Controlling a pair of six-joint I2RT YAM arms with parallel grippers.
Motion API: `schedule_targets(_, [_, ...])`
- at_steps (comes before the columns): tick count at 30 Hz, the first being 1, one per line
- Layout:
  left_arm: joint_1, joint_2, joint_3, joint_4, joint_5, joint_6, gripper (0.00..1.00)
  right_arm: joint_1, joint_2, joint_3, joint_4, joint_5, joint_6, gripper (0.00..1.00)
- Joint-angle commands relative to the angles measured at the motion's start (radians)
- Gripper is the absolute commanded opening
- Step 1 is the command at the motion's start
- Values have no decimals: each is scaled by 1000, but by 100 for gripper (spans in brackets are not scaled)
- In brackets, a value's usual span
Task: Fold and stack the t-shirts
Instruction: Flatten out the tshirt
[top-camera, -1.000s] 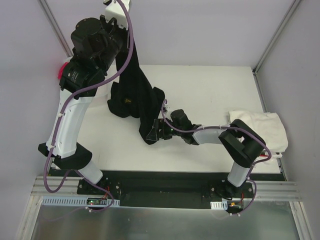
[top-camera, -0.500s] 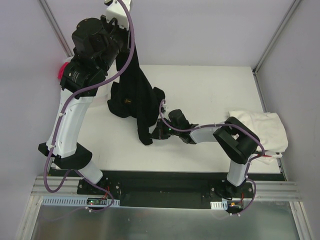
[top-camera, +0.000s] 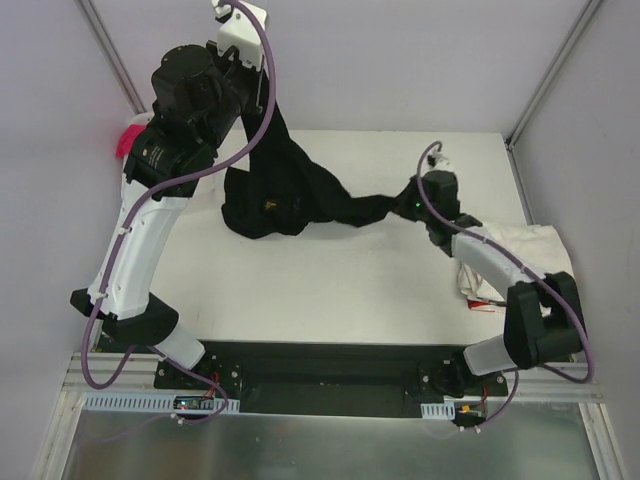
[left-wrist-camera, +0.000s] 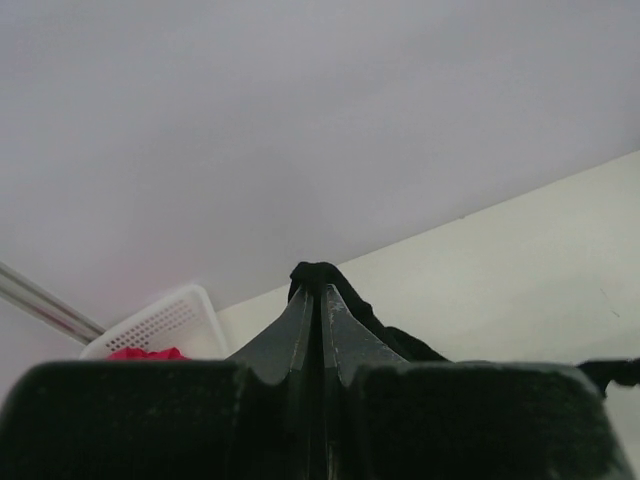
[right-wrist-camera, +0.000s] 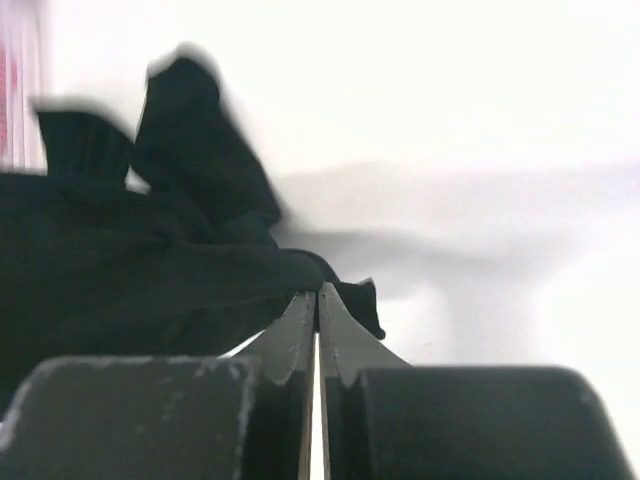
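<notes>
My left gripper (left-wrist-camera: 320, 292) has its 2 fingers pressed together on a bunched edge of the black t-shirt (top-camera: 285, 195), holding it high at the upper left of the top view. My right gripper (right-wrist-camera: 318, 292) is pinched tight on another edge of that shirt, right of centre. The cloth stretches between the 2 grippers, its bulk sagging over the white table (top-camera: 300, 290). A cream-white t-shirt (top-camera: 535, 255) lies folded at the table's right edge. At far left, a white mesh basket (left-wrist-camera: 170, 318) holds pink cloth (left-wrist-camera: 140, 353).
</notes>
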Motion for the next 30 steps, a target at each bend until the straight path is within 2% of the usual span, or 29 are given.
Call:
schedule_targets(1, [2, -75, -38, 91, -27, 0, 0, -105, -190, 205, -195, 266, -155, 1])
schedule_targets(8, [4, -124, -150, 125, -24, -8, 0, -216, -286, 535, -346, 505, -390, 1])
schedule_targets(15, [22, -167, -285, 165, -30, -26, 0, -299, -298, 687, -363, 622, -499, 1])
schedule_targets(22, [78, -236, -483, 304, -23, -13, 0, -303, -327, 729, -283, 584, -577, 1])
schedule_targets(25, [99, -233, -485, 315, -4, -2, 0, -303, -326, 779, -284, 588, -610, 1])
schedule_targets(30, [212, -212, -463, 315, 77, -40, 0, -302, -314, 816, -310, 570, -614, 1])
